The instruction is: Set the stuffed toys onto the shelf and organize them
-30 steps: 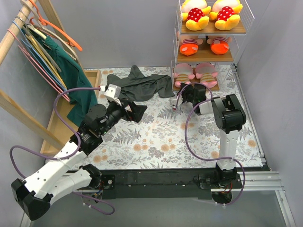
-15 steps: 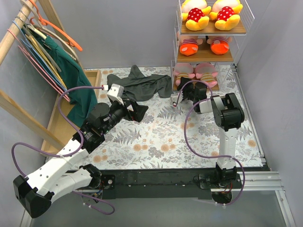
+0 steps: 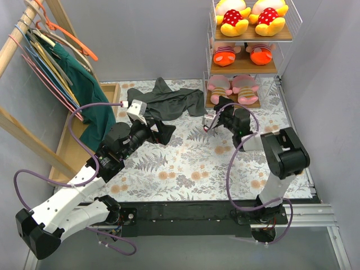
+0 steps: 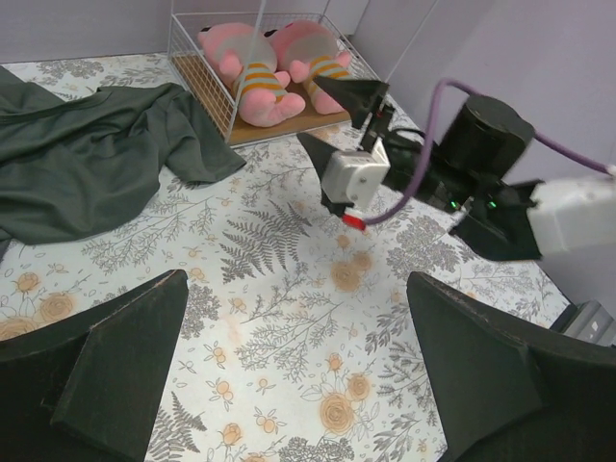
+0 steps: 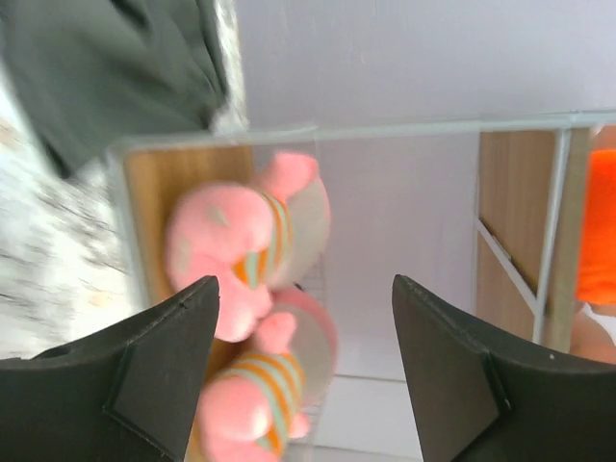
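- Top external view: the tall white-wire shelf with light wooden boards [image 3: 284, 35] stands at the far right. It holds one matching pair per tier, which I take to be the sorting asked for.
- Top board: two yellow plush dolls in red polka-dot dresses [image 3: 234, 18].
- Middle board: two striped-shirt plush dolls with orange feet [image 3: 225, 55].
- Bottom board: two pink plush dolls in striped shirts [image 4: 252, 65], lying side by side.
- Right gripper [image 4: 310, 110] sits just before the bottom tier, jaws spread and holding nothing.
- Left gripper [image 4: 296, 279] hovers wide open and empty over the floral table cover [image 3: 185, 163], near the dark grey cloth garment [image 3: 169, 101].
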### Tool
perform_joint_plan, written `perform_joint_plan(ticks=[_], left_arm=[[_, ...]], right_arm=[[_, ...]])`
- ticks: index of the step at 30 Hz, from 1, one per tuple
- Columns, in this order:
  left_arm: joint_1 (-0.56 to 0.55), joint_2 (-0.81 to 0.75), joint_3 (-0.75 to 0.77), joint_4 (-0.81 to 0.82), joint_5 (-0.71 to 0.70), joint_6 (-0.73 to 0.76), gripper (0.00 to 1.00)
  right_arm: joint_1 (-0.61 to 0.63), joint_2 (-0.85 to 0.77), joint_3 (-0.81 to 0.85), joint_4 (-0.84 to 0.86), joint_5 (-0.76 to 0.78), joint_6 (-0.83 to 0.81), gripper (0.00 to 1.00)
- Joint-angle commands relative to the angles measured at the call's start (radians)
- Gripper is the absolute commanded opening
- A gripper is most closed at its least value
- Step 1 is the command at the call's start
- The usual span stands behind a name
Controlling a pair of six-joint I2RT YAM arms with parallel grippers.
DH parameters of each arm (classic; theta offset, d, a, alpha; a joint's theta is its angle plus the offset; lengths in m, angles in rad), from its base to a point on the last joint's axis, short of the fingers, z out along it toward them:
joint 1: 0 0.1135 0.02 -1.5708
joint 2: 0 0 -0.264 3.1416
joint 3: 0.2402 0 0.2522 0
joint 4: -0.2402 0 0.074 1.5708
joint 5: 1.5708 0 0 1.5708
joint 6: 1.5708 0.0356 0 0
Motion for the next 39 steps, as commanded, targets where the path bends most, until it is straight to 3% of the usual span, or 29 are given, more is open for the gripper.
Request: perform_joint_plan(ticks=[1, 5, 7, 9, 10, 13, 15, 20, 27, 39], left_arm=[[-0.003, -0.019, -0.008, 0.009, -0.031, 0.013, 0.98], [-0.003, -0.025, -0.008, 0.01, -0.013, 0.019, 0.98], [-0.003, -0.022, -0.005, 0.009, -0.004, 0.022, 0.98], [-0.003, -0.023, -0.002, 0.004, 0.006, 0.027, 0.98], [-0.003, -0.023, 0.003, 0.001, 0.006, 0.028, 0.98], [-0.003, -0.04, 0.004, -0.001, 0.009, 0.03, 0.98], [-0.003, -0.058, -0.003, 0.007, 0.026, 0.031, 0.98], [-0.003, -0.084, -0.011, 0.015, 0.079, 0.016, 0.98], [-0.004, -0.074, -0.02, 0.029, 0.151, 0.017, 0.98], [-0.004, -0.061, -0.019, 0.026, 0.159, 0.028, 0.98]], right_arm=[[0.152, -0.214, -0.124, -0.099, 0.149, 0.327, 0.79], [0.308, -0.413, -0.232, -0.241, 0.231, 0.553, 0.79], [0.362, -0.54, -0.231, -0.362, 0.302, 0.775, 0.79], [0.37, -0.652, -0.176, -0.474, 0.263, 0.954, 0.79], [0.37, -0.679, -0.15, -0.529, 0.261, 1.16, 0.8], [0.37, -0.734, -0.014, -0.773, 0.221, 1.44, 0.8], [0.37, -0.73, 0.066, -0.963, 0.183, 1.522, 0.82], [0.37, -0.725, 0.198, -1.143, 0.208, 1.773, 0.86], [0.368, -0.798, 0.128, -1.142, 0.296, 1.811, 0.98], [0.37, -0.958, 0.051, -1.126, 0.428, 1.891, 0.98]])
